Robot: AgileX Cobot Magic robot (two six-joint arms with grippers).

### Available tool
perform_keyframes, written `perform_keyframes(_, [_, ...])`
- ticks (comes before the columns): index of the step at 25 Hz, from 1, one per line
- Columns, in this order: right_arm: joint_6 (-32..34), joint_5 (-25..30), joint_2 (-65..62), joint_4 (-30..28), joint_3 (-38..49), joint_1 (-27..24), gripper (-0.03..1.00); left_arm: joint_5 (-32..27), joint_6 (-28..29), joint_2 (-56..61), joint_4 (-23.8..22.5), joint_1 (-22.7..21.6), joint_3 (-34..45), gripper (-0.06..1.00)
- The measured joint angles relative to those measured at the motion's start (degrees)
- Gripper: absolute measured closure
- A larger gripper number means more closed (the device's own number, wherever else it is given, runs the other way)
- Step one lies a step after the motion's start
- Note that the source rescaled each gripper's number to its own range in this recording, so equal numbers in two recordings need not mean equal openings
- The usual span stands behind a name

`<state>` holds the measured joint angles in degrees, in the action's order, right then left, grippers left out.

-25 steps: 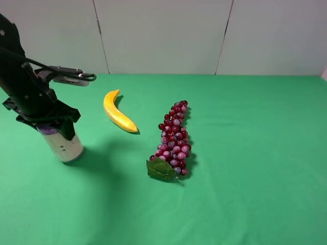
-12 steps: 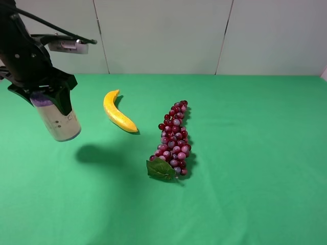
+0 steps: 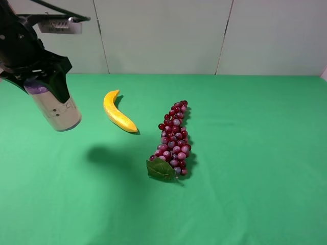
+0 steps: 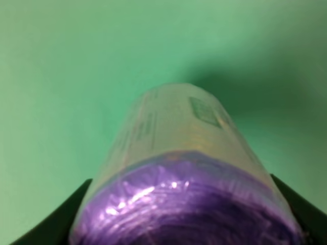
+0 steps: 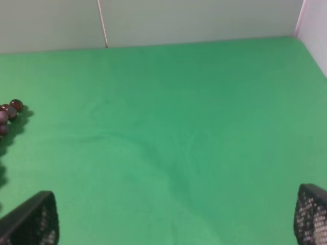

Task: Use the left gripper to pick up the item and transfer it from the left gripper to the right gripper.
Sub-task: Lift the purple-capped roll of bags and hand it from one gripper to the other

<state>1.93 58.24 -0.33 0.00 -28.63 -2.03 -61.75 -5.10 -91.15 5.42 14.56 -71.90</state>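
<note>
Higher now: item [image 3: 56, 112] near-upright in left gripper [image 3: 44, 86], purple end up

A yellow banana [image 3: 119, 117] lies on a green cloth [image 3: 245, 153], well apart from a long bunch of red grapes [image 3: 174, 138] to its right. A green leaf [image 3: 160, 169] sits at the bunch's near end. Pale wall panels [image 3: 163, 35] stand behind.
</note>
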Motion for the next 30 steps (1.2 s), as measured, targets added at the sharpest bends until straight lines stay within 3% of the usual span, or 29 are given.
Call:
perform_keyframes(14, [0.0,0.0,0.0,0.0,0.0,0.0,-0.03,-0.3,-4.1,0.2,15.6,0.0,-1.2,0.94])
perform_keyframes(22, [0.2,0.0,0.0,1.6,0.0,0.0,-0.03,2.7,-5.2,0.2,23.8,0.0,-1.2,0.94])
perform_keyframes(30, [0.3,0.0,0.0,3.6,0.0,0.0,-0.03,5.9,-8.7,0.2,35.1,0.0,-1.2,0.94])
